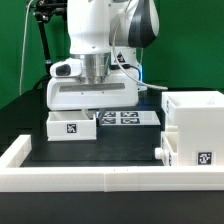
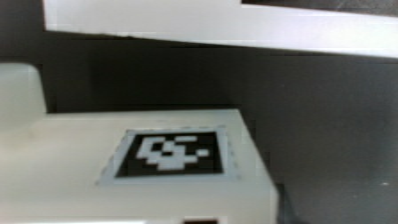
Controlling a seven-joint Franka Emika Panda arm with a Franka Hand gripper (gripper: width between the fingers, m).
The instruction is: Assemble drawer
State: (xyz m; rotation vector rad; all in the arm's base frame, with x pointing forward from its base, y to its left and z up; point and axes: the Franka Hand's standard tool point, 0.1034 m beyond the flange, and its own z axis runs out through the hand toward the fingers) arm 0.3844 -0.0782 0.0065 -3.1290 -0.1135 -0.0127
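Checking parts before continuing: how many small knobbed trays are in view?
2. One tray sits under the tool at the exterior view's left; the other sits in the case at its right. None seems hidden.

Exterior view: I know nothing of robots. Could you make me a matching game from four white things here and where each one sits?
Things:
1 small tray
2 drawer case
3 marker board
4 border wall

Places:
A flat on the table, carrying several tags
B at the exterior view's right
C along the front, nearest the camera
D directly below the gripper

Pairs: 1-D, 2-B, 3-A, 4-C.
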